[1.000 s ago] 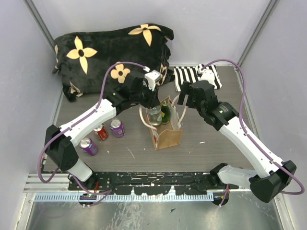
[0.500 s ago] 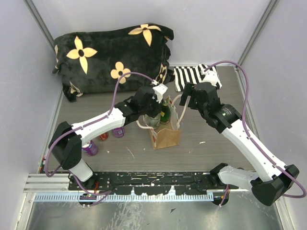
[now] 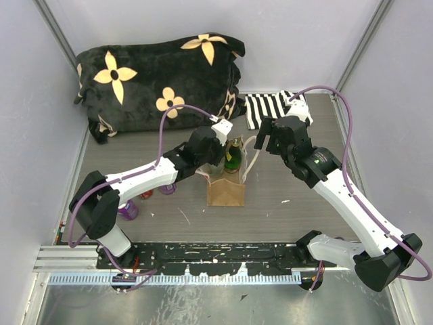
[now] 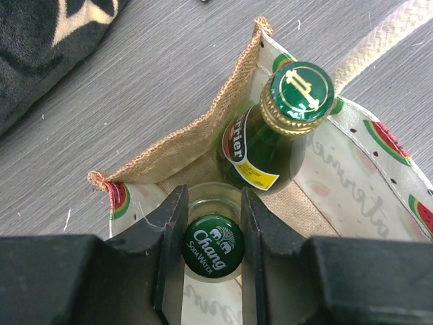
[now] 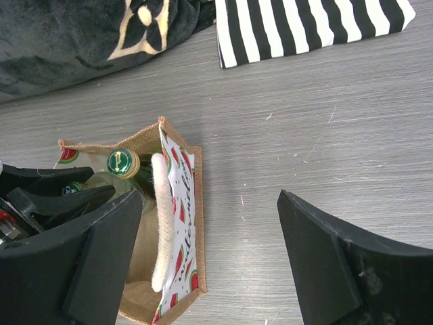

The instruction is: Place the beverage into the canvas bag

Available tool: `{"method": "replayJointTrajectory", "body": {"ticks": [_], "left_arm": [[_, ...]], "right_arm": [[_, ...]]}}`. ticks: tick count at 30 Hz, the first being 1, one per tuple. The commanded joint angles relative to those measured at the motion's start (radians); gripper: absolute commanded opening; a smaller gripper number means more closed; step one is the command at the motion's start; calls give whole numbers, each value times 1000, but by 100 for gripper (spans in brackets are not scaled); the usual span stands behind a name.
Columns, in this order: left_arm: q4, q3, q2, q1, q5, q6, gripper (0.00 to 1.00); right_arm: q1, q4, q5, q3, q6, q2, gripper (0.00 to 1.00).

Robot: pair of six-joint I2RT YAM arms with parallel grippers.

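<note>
The tabletop [image 3: 304, 196] is a grey, wood-grain surface. A canvas bag [image 3: 225, 191] stands upright on it near the middle. Behind the bag and to its left, a black plush cushion [image 3: 149, 78] with yellow flowers lies along the far edge. A black-and-white striped cloth [image 3: 270, 108] lies flat behind the bag, to its right. Left of the bag stand drinks cans [image 3: 126, 210], partly hidden. A small white speck [image 3: 285, 201] lies right of the bag.

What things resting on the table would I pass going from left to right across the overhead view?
purple can → canvas bag → striped cloth
</note>
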Motion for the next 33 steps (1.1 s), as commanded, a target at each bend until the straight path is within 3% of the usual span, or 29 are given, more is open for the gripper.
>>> {"method": "replayJointTrajectory", "body": {"ticks": [1,5,7,11,15,17,26,33], "left_arm": [[84,-28,2,-4,8,-54,0],[64,-62,1,-6,26,-81,0],[55,-67,2,-5,28,-86,7],[44,-60,5,-5,28,-85,32],[13,-31,13,-5,28,-78,65],[1,-19,12,-5,29,-77,75],[-83,71,-67,-5,50,-100,85],[-200,190,-149,2,76,-95,87]], "right_arm": [[-5,26,20,6,7,-15,87],[-8,26,24,4,8,-15,87],[-8,26,22,4,9,-14,87],[-8,26,16,4,13,-6,87],[-8,29,9,5,14,2,87],[-8,30,8,7,13,3,87],[-8,31,1,4,11,2,87],[-9,40,-7,0,8,6,87]]}}
